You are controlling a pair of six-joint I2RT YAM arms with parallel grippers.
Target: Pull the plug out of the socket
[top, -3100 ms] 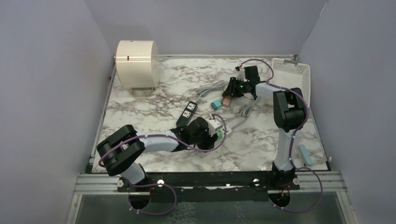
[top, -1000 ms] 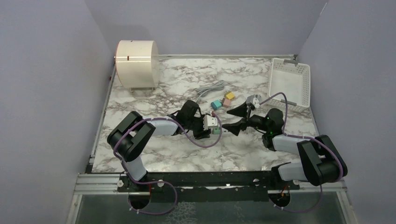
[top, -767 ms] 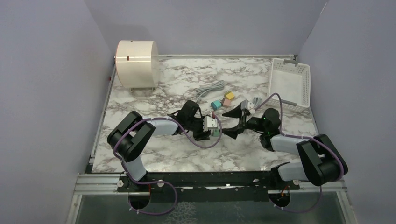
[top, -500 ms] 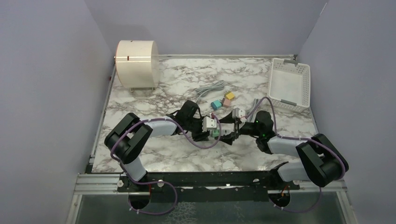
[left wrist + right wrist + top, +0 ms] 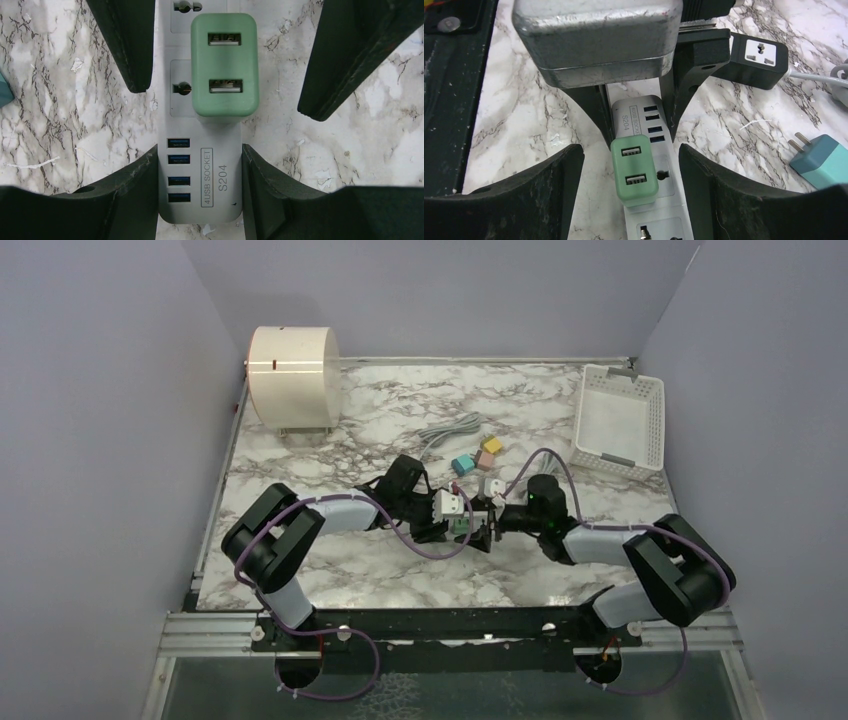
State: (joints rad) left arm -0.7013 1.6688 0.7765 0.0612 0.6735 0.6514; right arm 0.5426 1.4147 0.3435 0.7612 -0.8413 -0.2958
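A white socket strip [image 5: 200,195] lies on the marble table, with a green two-port plug [image 5: 224,65] seated in it. My left gripper [image 5: 200,170] is shut on the strip's USB end, both pads pressed to its sides. In the right wrist view the plug [image 5: 634,170] stands between the fingers of my right gripper [image 5: 630,155], which is open, with a gap on each side of the plug. From above, the two grippers meet head-on over the strip [image 5: 452,504], the right gripper [image 5: 485,525] coming from the right and the left gripper [image 5: 440,515] from the left.
A black adapter socket [image 5: 756,57] and a teal plug [image 5: 821,160] lie just beyond the strip. Farther back are a coiled grey cable [image 5: 447,430], small coloured blocks [image 5: 488,450], a white basket [image 5: 618,420] at the right and a cream cylinder [image 5: 292,375] at the far left.
My right gripper has risen and come toward the front from the table's middle to straddle the green plug, its jaws narrowing. The left gripper has turned and shifted a little, still holding the strip.
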